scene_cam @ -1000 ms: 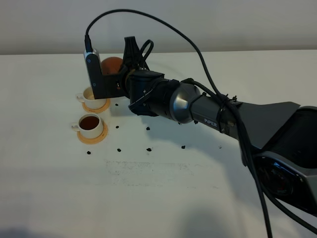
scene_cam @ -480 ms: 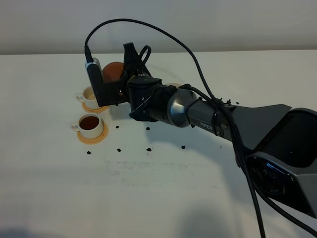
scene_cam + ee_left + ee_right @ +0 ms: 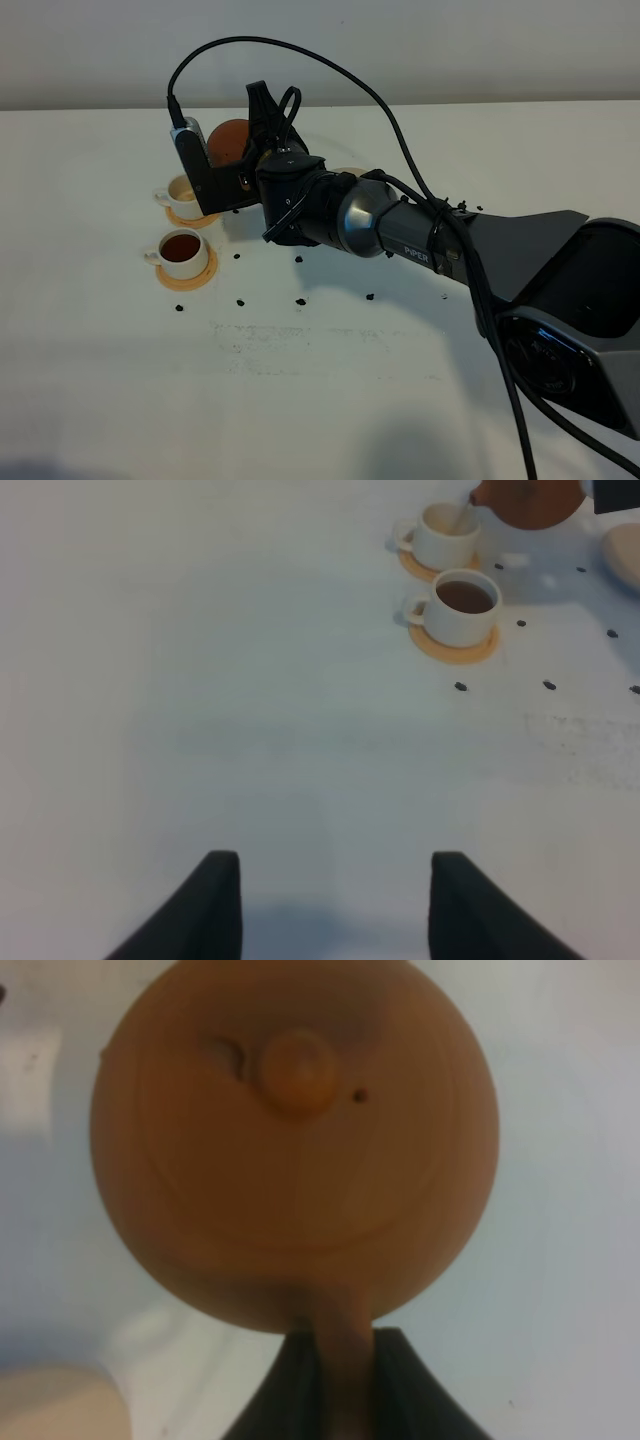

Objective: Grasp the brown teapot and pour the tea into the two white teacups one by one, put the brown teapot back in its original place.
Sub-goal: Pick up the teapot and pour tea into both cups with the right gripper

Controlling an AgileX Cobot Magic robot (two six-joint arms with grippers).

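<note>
Brown teapot (image 3: 228,140) hung with its spout just above the far white teacup (image 3: 182,190), its handle pinched between the right gripper's (image 3: 335,1360) fingers (image 3: 405,1390). The near teacup (image 3: 179,265) held tea (image 3: 181,246). The right arm (image 3: 400,225) hid most of the pale coaster (image 3: 350,171). The left gripper's (image 3: 330,910) fingers stood wide and empty over the surface (image 3: 200,680), well apart from the 2 cups.

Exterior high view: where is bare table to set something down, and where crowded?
Free: the table's near half, in front of the black dots, and left of the two white teacups. Crowded: far left, where the right end effector holds the brown teapot by the cups.
</note>
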